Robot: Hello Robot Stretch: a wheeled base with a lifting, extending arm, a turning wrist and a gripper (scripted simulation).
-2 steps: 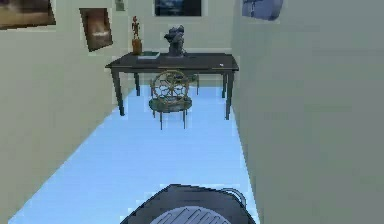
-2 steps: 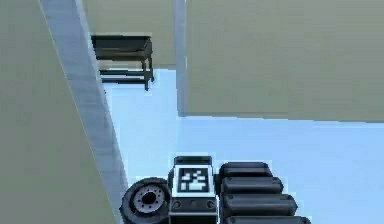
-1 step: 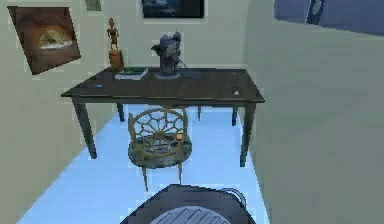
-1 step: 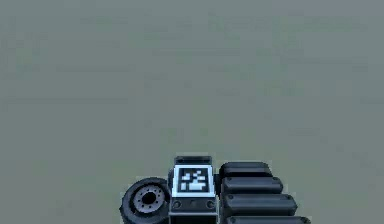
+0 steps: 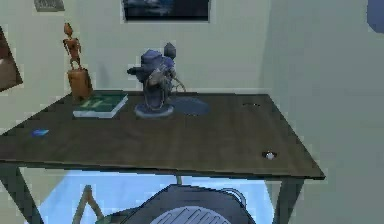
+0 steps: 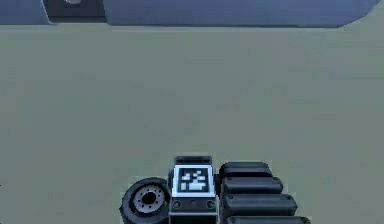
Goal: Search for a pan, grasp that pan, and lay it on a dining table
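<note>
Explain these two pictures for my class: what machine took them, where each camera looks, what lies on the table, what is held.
A wheeled robot with one reaching arm took both. The forward view looks ahead and down at a dark table. On it are a wooden figurine, a green book and a blue-grey ornament. The arm side view looks sideways at a wall; at its bottom edge sits the arm's end, with a white marker square and the gripper, a dark body. Whether it holds anything cannot be told.
</note>
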